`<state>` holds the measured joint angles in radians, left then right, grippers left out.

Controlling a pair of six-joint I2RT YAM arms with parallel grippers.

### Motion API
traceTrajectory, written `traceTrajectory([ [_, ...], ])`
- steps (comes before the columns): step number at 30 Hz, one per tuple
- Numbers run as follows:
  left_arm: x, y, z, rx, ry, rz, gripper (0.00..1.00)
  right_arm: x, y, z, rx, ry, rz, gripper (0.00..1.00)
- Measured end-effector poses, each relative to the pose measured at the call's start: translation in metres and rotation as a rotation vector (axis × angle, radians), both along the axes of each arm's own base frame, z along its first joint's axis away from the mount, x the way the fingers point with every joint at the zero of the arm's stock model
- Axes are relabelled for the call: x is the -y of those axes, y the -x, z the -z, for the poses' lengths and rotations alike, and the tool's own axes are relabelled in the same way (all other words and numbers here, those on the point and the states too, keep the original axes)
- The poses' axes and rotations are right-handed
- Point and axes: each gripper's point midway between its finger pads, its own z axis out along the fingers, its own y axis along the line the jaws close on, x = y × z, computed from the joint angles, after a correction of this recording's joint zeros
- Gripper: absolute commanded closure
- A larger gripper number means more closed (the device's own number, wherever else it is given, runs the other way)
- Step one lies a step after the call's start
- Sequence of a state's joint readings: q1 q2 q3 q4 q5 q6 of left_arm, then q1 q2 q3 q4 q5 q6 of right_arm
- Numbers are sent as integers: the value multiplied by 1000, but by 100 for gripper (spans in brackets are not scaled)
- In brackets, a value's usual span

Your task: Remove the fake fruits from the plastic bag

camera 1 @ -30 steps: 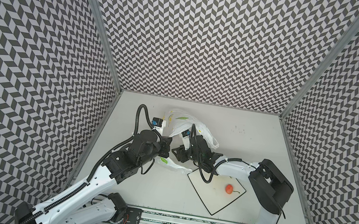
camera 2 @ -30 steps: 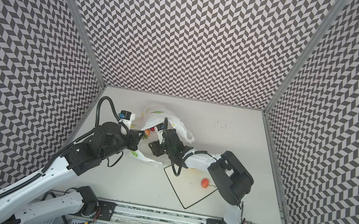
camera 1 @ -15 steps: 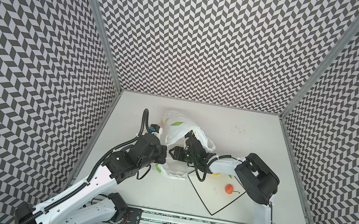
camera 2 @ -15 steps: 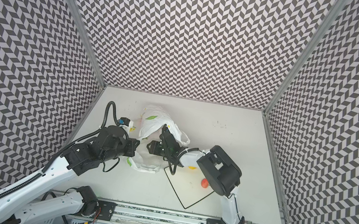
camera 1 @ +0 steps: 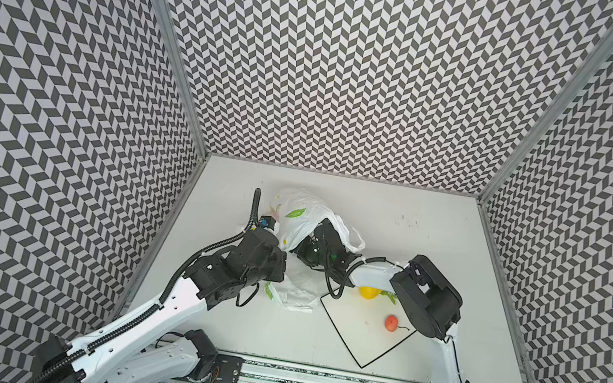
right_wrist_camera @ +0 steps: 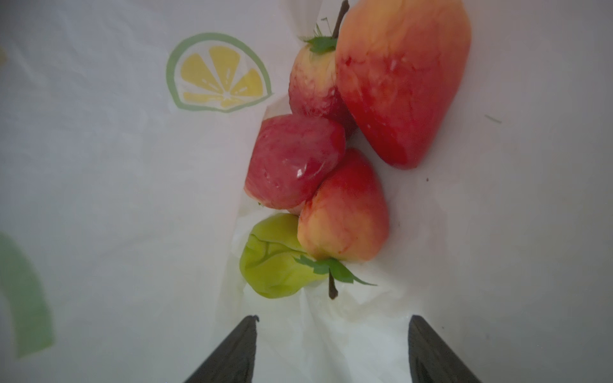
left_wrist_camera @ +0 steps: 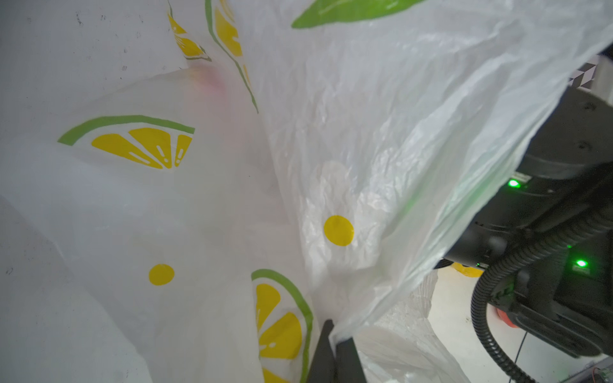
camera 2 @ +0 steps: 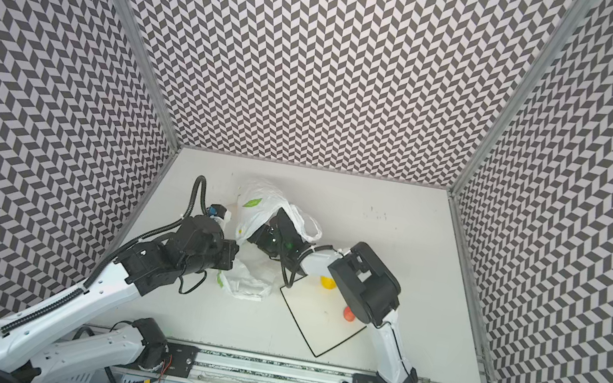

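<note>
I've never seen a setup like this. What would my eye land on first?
Probably the black-and-white zigzag walls boxing in the white table. Next, the lemon-printed plastic bag on it, left of centre: the left arm's fingers pinch its edge while the right arm's fingers, spread open, point at a heap of glossy fake fruits inside. A yellow lemon and a red fruit already lie on the black-rimmed plate.

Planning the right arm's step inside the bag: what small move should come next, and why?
Probably ease the right pincer forward around the green pear and close. Its jaws stand open and empty, the pear lies nearest them, and the left pincer pinches the plastic bag at its edge.
</note>
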<state>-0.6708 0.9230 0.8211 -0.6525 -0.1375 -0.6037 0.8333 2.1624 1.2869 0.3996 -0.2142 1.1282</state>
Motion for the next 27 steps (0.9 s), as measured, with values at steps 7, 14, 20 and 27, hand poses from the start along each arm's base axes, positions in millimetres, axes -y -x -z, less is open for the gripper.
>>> traceTrajectory([
  [7, 1, 0, -1, 4, -2, 8, 100, -12, -11, 9, -55, -50, 38, 22],
  [14, 1, 1, -6, 22, 7, 21, 100, -26, -26, 8, -76, -92, 65, 27],
  [20, 3, 2, -7, 26, 8, 38, 100, -33, -35, 11, -96, -119, 94, 24],
  [27, 6, 3, -13, 41, 33, 54, 100, -39, -47, 10, -118, -149, 140, 22],
])
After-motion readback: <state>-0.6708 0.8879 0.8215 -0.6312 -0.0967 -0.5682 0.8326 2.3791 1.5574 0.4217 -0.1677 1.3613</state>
